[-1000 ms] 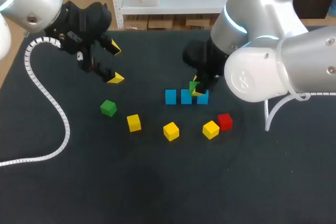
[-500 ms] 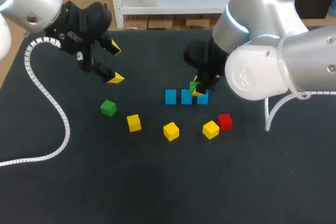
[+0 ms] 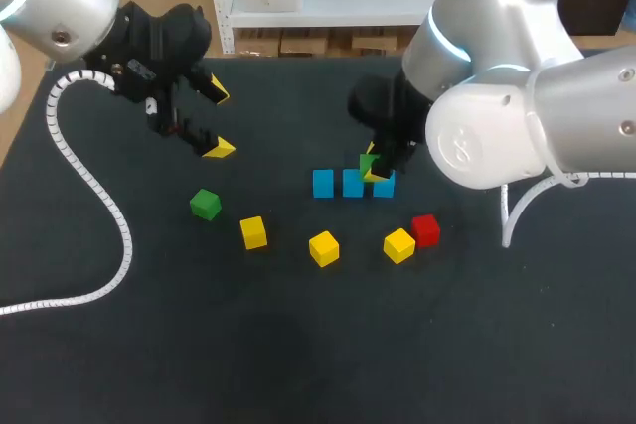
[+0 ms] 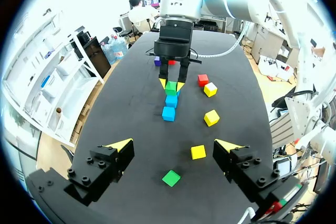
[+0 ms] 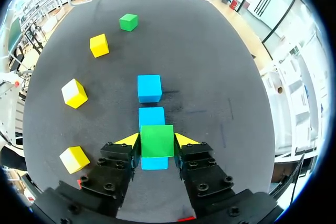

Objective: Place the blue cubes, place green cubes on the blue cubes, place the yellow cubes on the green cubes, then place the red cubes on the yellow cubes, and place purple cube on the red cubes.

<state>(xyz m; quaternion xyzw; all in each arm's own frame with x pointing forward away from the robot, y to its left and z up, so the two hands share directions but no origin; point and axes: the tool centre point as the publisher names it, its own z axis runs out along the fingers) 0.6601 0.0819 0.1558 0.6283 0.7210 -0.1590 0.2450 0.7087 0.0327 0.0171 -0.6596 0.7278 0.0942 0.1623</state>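
Green cube [image 5: 157, 140] sat clenched between the right pincer's [image 5: 157, 141] yellow tips, over the gap between the middle and right-end blue cubes. It looked light, rigid and smooth-faced, so flat opposite sides were the place to hold it. The left pincer [image 4: 174, 146] hung released, well apart.

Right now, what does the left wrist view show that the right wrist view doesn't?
Only the left wrist view: the left gripper, open, and a purple cube beyond the right gripper. Only the right wrist view: a clear look at the blue cube at the right end of the row. Both: the right gripper shut on that green cube, two other blue cubes, three yellow cubes, the loose green cube.
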